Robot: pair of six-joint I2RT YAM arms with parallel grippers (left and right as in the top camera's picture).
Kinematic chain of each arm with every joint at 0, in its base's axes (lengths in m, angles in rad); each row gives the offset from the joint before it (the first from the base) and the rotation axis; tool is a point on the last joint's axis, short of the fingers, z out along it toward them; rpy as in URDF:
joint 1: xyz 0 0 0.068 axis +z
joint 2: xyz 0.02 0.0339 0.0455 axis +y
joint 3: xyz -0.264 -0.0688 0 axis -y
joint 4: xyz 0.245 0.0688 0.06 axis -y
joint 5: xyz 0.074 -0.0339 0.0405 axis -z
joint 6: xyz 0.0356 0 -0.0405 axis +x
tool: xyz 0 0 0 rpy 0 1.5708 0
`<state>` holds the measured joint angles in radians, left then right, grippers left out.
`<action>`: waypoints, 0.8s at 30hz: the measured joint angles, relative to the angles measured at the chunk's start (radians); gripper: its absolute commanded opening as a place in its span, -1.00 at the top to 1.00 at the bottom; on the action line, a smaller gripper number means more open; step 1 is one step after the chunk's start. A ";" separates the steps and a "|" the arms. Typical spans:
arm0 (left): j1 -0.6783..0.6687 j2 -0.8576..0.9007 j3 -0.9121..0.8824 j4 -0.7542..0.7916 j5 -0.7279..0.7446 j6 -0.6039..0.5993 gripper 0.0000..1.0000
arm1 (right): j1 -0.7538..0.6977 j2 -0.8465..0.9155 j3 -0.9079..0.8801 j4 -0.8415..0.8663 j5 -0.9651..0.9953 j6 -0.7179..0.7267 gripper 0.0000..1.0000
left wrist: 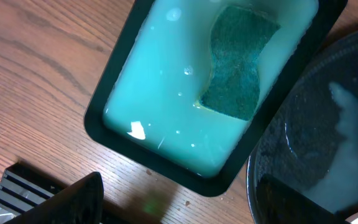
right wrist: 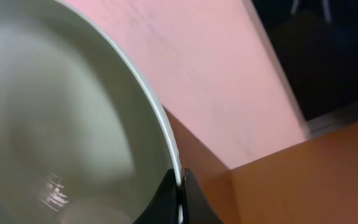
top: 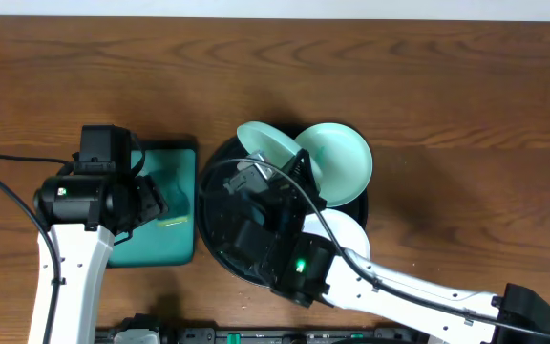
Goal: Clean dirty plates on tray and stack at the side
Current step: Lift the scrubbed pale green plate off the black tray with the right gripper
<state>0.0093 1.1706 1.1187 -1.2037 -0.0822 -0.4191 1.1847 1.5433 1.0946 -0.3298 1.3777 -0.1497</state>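
Holding anything, the right tool (right wrist: 180,186)?

Yes. Its two fingers are pinched tight on the thin rim of a pale plate (right wrist: 55,124). The wrist view shows the rim curving down into the closed tips.

Which plate is that from above?

Hard to say. The right arm reaches in over the black tray (top: 213,205), and its tool sits near two mint plates. The left mint plate (top: 261,143) is tilted at the far edge of the tray. The right mint plate (top: 342,158) is just beside it, and their rims overlap. The tool's dark body hides the contact, so I cannot tell which one it has.

And the third?

The white plate (top: 351,229) lies on the near right part of the tray, partly under the right arm.

What about the left tool (left wrist: 179,193)?

Its fingers show as two dark shapes at the bottom of the wrist view, spread well apart with nothing between them. It hangs above the near end of the teal tub (left wrist: 98,118), which stands on the bench (left wrist: 36,81) just left of the black tray.

What is in the tub?

Milky pale liquid, and a green sponge (left wrist: 238,62) lying in it toward the far end.
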 measured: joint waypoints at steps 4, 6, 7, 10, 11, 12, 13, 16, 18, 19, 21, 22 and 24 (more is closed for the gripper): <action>0.000 0.000 0.000 0.000 0.000 0.000 -0.59 | 0.008 0.000 0.000 0.001 0.026 -0.021 0.97; 0.000 0.000 0.000 0.000 0.000 0.000 -0.59 | 0.008 0.000 0.000 0.002 0.034 -0.028 0.97; 0.000 0.000 0.000 0.000 0.000 0.000 -0.59 | 0.008 0.000 0.000 0.002 0.036 -0.032 0.97; 0.000 0.000 0.000 0.000 0.000 0.000 -0.59 | 0.008 0.000 0.000 0.002 0.039 -0.040 0.97; 0.000 0.000 0.000 0.000 0.000 0.000 -0.59 | 0.008 0.000 0.000 0.002 0.040 -0.042 0.97; 0.000 0.000 0.000 0.000 0.000 0.000 -0.58 | 0.008 0.000 0.000 0.002 0.041 -0.043 0.97; 0.000 0.000 0.000 0.000 0.000 0.000 -0.58 | 0.008 0.000 0.000 0.002 0.041 -0.043 0.97; 0.000 0.000 0.000 0.000 0.000 0.000 -0.58 | 0.009 0.000 0.000 0.002 0.042 -0.043 0.97; 0.000 0.000 0.000 0.000 0.000 0.000 -0.58 | 0.009 0.000 0.000 0.002 0.042 -0.043 0.97; 0.000 0.000 0.000 0.000 0.000 0.000 -0.59 | 0.009 0.000 0.000 0.002 0.042 -0.044 0.97; 0.000 0.000 0.000 0.000 0.000 0.000 -0.58 | 0.009 0.000 0.000 0.002 0.042 -0.043 0.97; 0.000 0.000 0.000 0.000 0.000 0.000 -0.59 | 0.009 0.000 0.000 0.002 0.042 -0.044 0.98; 0.000 0.000 0.000 0.000 0.000 0.000 -0.59 | 0.009 0.000 0.000 0.002 0.042 -0.044 0.97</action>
<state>0.0093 1.1706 1.1187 -1.2037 -0.0822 -0.4191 1.1934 1.5433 1.0946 -0.3283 1.4200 -0.1936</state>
